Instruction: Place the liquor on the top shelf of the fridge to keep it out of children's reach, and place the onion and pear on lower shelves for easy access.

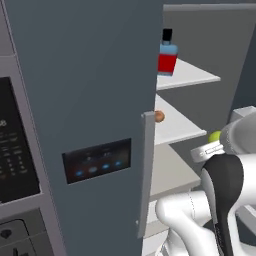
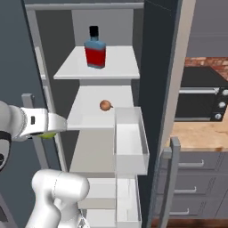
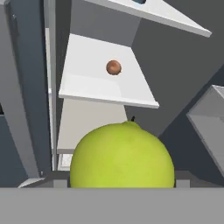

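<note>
The fridge stands open, its slate grey-blue door swung out to the right, with the shut left door's dark panel of blue lights and long vertical handle facing the left base camera. The liquor stands upright on the top shelf, near the middle of the slab and towards its front. The onion rests on the next shelf down, one of the lower shelves, roughly central and well apart from the bottle above. The pear sits right in front of the hand camera, large and yellow-green, between the gripper fingers; the jaws are closed on the pear, holding it in the air in front of the shelves, below and nearer than the onion's shelf. In the left base view the pear peeks out beside the white wrist, just to the right of the shelf edges. A white door bin hangs on the right side of the open fridge, and to the far right are a wooden counter and grey drawers
</note>
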